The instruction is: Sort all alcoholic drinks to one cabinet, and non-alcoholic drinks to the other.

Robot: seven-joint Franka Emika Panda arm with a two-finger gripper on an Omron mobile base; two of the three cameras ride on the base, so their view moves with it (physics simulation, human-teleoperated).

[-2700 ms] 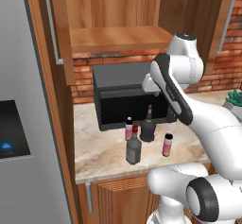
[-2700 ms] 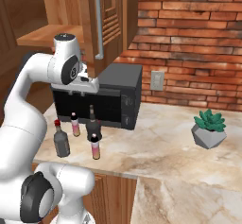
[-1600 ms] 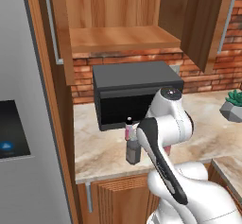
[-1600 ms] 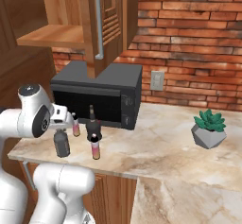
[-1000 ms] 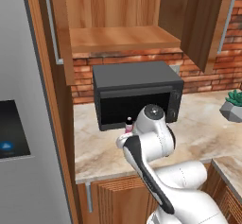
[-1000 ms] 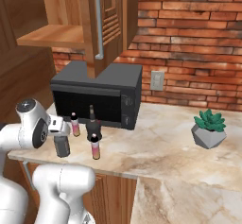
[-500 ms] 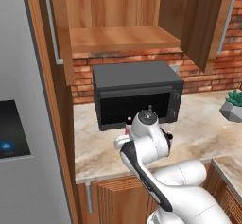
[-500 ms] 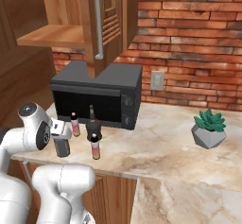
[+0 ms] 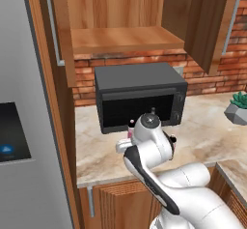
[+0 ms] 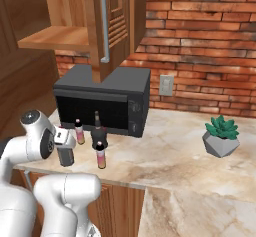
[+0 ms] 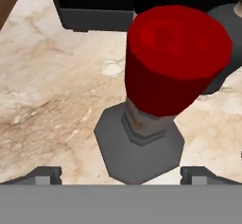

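Over the earlier pictures the arm folds down from in front of the microwave [image 9: 139,95] toward the near counter edge, and the gripper [image 11: 121,173] now hangs wide open beside the neck of the square-shouldered bottle [image 10: 65,154]. In the right base view the wrist has sunk from level with the microwave's top to beside that bottle.

Red-capped bottle [image 11: 176,62] stands between spread fingers [image 11: 45,175], microwave [image 11: 97,3] behind.
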